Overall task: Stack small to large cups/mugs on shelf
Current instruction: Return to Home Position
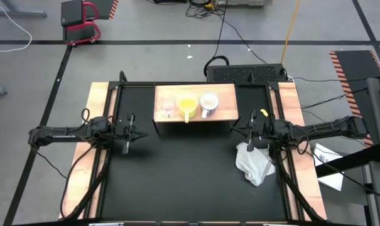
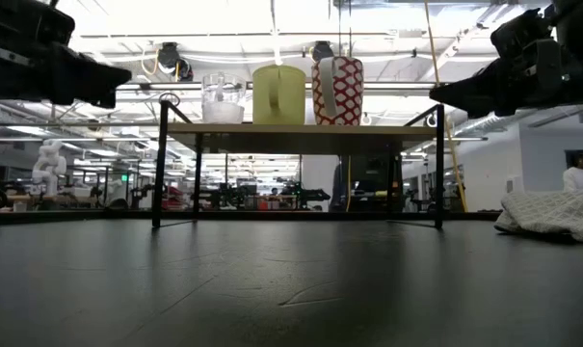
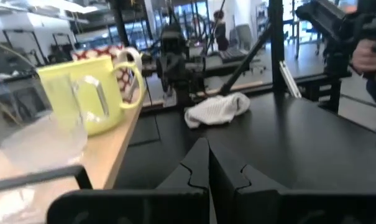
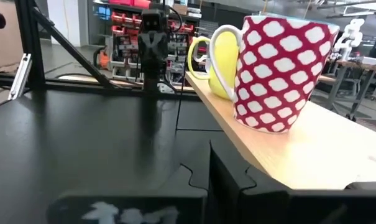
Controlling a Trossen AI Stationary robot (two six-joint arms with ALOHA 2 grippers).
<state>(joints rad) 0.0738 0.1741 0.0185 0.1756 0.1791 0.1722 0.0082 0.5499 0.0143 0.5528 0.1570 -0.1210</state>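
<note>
Placement judged complete: glass cup (image 1: 167, 105), yellow mug (image 1: 188, 105) and red-patterned mug (image 1: 209, 105) rank small to large on shelf (image 1: 227, 114), between left pincer (image 3: 207, 155) and right pincer (image 4: 210, 158), both closed empty and parked clear, likely to avoid knocks.

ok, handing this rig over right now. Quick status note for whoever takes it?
Left hand: shut, empty, off the shelf's left end.
Right hand: shut, empty, off its right end, near the white cloth.
Shelf top: glass cup, yellow mug, red-and-white mug upright in a row, small to large.
Done: all three placed.
Left: probably just parking both arms.
</note>
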